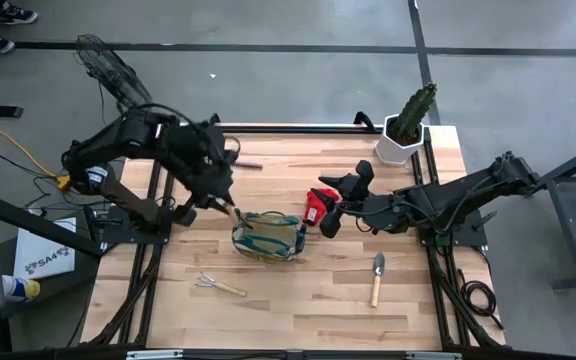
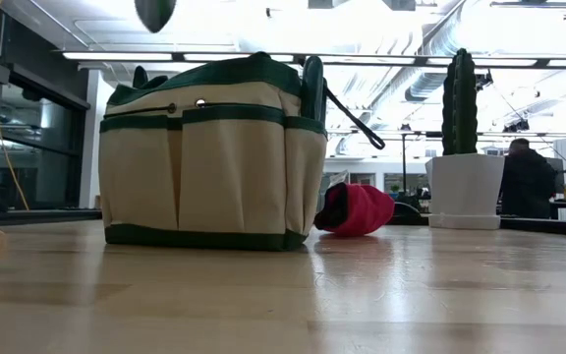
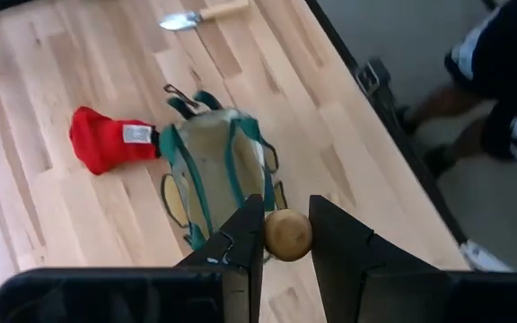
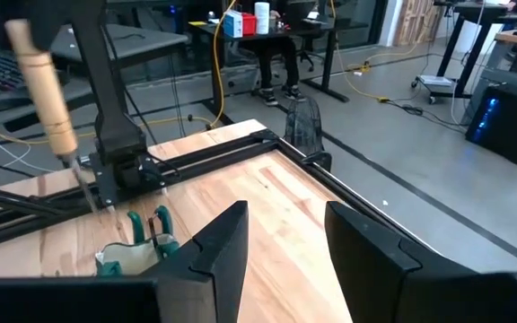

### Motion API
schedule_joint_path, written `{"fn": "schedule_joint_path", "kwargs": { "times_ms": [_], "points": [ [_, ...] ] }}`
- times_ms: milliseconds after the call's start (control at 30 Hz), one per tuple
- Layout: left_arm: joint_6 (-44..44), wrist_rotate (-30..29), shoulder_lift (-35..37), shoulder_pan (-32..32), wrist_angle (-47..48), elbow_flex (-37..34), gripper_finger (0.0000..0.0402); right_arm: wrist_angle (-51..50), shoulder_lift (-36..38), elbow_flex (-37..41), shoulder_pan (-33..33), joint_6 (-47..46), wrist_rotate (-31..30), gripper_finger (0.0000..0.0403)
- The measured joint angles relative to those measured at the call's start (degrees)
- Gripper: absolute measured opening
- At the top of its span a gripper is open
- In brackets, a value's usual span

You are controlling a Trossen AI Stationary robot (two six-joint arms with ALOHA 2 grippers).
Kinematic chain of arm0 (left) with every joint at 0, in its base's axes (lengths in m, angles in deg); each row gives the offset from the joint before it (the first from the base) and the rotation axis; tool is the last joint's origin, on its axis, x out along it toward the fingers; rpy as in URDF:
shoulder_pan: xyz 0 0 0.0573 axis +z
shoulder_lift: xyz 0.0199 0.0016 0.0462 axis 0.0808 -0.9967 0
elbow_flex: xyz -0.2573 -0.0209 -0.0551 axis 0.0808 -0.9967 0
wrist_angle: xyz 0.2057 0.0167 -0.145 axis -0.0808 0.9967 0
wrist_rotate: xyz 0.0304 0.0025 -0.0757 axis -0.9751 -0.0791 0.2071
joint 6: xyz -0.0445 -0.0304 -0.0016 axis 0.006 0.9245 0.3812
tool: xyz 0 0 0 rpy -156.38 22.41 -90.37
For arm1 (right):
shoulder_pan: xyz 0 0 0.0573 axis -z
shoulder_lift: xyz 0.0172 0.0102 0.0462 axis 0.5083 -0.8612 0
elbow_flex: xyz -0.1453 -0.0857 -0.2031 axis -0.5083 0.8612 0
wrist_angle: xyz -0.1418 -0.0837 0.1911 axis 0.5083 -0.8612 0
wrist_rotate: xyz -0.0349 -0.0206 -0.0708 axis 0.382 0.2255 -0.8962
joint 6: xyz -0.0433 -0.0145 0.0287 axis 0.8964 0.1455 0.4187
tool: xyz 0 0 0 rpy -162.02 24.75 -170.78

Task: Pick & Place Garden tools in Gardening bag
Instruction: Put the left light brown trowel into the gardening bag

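The tan gardening bag (image 1: 268, 236) with green trim stands upright at the table's middle; it also shows in the low view (image 2: 209, 162). My left gripper (image 1: 218, 203) hangs just above the bag's left end, shut on a wooden-handled trowel (image 4: 48, 99). The trowel's dark blade tip (image 2: 155, 12) hangs over the bag. The red glove-like piece (image 1: 316, 205) lies on the table right of the bag. My right gripper (image 1: 330, 215) is open and empty beside it. A hand rake (image 1: 218, 285) and a second trowel (image 1: 377, 276) lie near the front. My left gripper pinches the rounded butt end of the trowel's wooden handle (image 3: 287, 235) between its two fingers. The fingers come from above, pointing down toward the bag. The trowel hangs below them, blade down and a little tilted, clear of the table and over the bag's open top (image 3: 218, 157).
A green cactus in a white pot (image 1: 405, 128) stands at the far right corner. Dark handles (image 2: 312, 87) stick out of the bag's right side. People sit at desks beyond the table.
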Motion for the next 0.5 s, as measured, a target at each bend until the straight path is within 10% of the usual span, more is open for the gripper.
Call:
{"fn": "schedule_joint_path", "kwargs": {
  "times_ms": [500],
  "points": [
    [-4.3, -7.1, 0.0, -11.2, 1.3, -0.3, 0.0063, -0.1, 0.0, 0.0, 0.1, -0.4, 0.0, 0.0142]
  ]
}}
